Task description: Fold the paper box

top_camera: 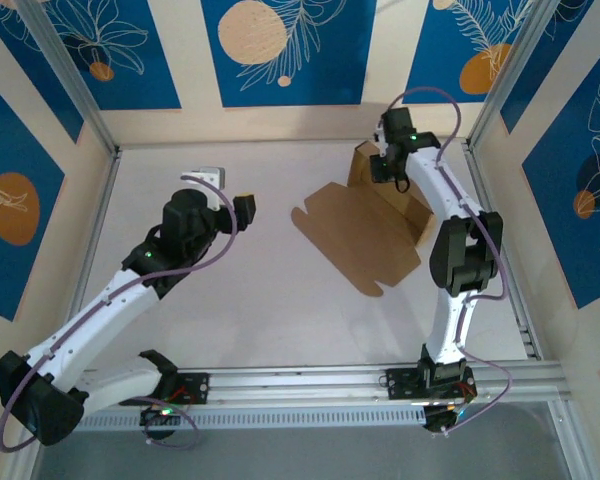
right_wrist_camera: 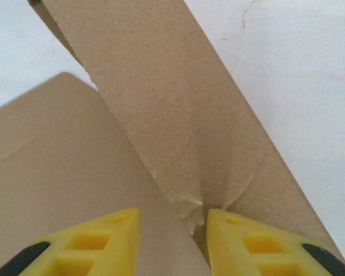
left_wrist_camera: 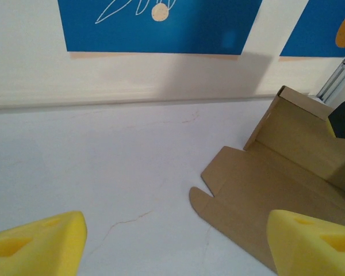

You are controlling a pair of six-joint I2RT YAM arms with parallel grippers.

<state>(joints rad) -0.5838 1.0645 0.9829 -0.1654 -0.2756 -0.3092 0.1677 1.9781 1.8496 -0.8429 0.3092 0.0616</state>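
Note:
The paper box [top_camera: 365, 235] is a brown cardboard sheet lying mostly flat at the table's right centre, with its far right side wall folded upright. My right gripper [top_camera: 395, 175] reaches down over that raised wall. In the right wrist view its yellow fingers [right_wrist_camera: 172, 215] straddle the wall [right_wrist_camera: 178, 115], and the cardboard is creased and crumpled at the right fingertip [right_wrist_camera: 218, 221]. My left gripper [top_camera: 242, 208] hovers open over bare table left of the sheet. The left wrist view has its fingers [left_wrist_camera: 175, 224] wide apart with nothing between them, and the box's rounded tab [left_wrist_camera: 204, 198] just ahead to the right.
A small white and grey camera is mounted on my left gripper. Patterned walls and aluminium posts [top_camera: 75, 85] enclose the table on three sides. A metal rail [top_camera: 310, 385] runs along the near edge by the arm bases.

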